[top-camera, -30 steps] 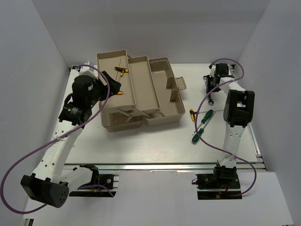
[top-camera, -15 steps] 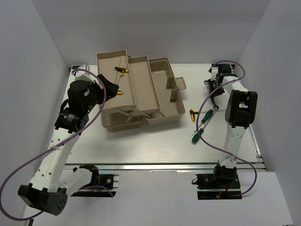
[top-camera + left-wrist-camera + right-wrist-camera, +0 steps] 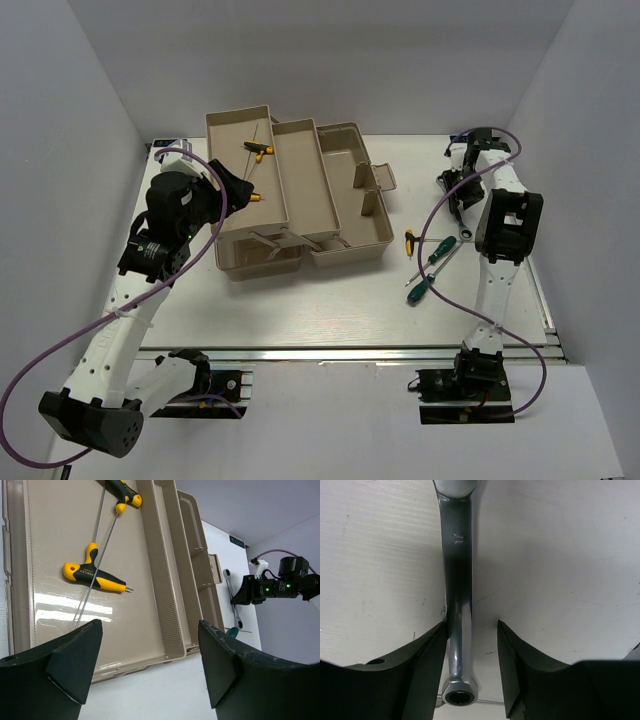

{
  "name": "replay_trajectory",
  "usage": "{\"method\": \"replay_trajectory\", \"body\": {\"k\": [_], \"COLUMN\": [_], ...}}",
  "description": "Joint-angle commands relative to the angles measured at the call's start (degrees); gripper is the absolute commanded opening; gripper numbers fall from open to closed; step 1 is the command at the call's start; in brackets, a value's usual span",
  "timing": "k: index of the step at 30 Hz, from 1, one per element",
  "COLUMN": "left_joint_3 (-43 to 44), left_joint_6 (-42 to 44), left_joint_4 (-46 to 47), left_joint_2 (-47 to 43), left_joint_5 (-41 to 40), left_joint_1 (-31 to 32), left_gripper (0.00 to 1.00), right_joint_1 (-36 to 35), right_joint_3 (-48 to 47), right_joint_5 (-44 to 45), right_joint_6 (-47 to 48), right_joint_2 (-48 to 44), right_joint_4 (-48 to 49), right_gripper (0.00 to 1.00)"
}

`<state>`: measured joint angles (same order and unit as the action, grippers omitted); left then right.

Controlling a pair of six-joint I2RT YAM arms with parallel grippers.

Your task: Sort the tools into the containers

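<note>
Two hex keys lie in a tray, while the wrench, straddled by the open right gripper, and the screwdrivers wait unsorted near the desk's right edge, and the left gripper gapes empty.

One wrench, two screwdrivers, three hex keys

Plain white walls stand on three sides of a white worktop. A shiny metal rail runs along its near edge.

Polished metal wrench on matt white table; glossy plastic tray.
</note>
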<state>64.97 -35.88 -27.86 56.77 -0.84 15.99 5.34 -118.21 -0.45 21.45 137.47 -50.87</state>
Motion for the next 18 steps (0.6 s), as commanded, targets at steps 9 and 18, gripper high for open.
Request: {"method": "replay_trajectory", "body": {"k": [9, 18], "left_joint_3": [-0.6, -0.5], "left_joint_6": [-0.9, -0.5], "left_joint_4": [0.8, 1.3], "left_joint_2": [-1.9, -1.6], "left_joint_5": [0.1, 0.7], "left_joint_1": [0.3, 0.3], "left_gripper": [0.86, 0.87], "right_joint_1": [-0.1, -0.1], "right_joint_3": [-0.8, 4.9], "right_joint_5": [-3.2, -7.2], "right_joint_6": [4.3, 4.4], "right_joint_2": [6.9, 3.0], "right_joint_4": [-7.2, -3.9], "right_gripper": [0.39, 0.00]}}
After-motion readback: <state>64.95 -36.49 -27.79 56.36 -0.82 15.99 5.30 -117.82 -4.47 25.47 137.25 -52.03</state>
